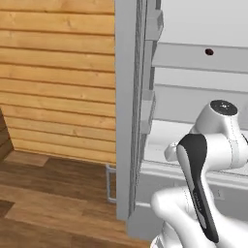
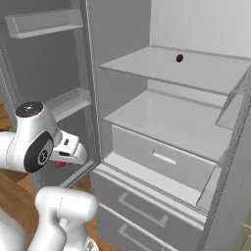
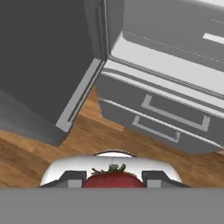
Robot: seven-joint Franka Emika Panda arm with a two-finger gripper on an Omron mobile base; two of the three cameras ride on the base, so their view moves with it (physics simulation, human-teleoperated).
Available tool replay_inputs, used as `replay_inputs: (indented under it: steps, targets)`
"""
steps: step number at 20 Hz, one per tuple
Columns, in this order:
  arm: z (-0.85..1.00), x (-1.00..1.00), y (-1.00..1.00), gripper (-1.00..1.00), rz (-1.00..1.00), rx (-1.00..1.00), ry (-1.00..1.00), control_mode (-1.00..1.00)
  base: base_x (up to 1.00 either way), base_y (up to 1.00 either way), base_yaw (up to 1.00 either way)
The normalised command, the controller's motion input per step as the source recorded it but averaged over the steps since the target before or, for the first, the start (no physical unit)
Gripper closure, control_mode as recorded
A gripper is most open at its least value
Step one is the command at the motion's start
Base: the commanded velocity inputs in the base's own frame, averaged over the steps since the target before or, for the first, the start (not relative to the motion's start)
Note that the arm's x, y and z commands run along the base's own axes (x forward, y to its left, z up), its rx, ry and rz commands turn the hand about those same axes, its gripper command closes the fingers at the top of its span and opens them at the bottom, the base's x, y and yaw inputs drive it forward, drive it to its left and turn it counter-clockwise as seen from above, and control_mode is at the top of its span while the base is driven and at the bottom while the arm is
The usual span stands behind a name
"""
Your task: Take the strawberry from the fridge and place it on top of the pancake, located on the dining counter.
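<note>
Your tool (image 3: 112, 183) is clamped on the strawberry (image 3: 113, 178), its fingers pressed to either side of the fruit; it hangs low over the wooden floor (image 3: 52, 153), just outside the open fridge (image 2: 162, 162), near its two bottom drawers (image 3: 166, 116).

The white arm rises from the base, bends at a dark-jointed elbow and folds back down, its wrist turned so the hand points low toward the floor. The gripper (image 3: 113, 179) is closed on a strawberry (image 3: 113, 179), pinched between its two dark fingertips (image 3: 72, 177).
</note>
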Motion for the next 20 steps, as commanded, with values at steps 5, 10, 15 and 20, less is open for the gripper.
replay_inputs:
  steps: [5, 10, 15, 20]
  targets:
    - [0.0, 0.0, 0.0, 1.0, 0.0, 0.0, 0.0, 1.0, -0.51, -0.06, 0.87]
    - [0.0, 0.0, 0.0, 1.0, 0.0, 0.0, 0.0, 1.0, -0.73, -0.01, 0.75]
    - [0.0, 0.0, 0.0, 1.0, 0.0, 0.0, 0.0, 1.0, -0.86, 0.18, 0.7]
    - [0.0, 0.0, 0.0, 1.0, 0.0, 0.0, 0.0, 1.0, -1.0, 0.41, 0.6]
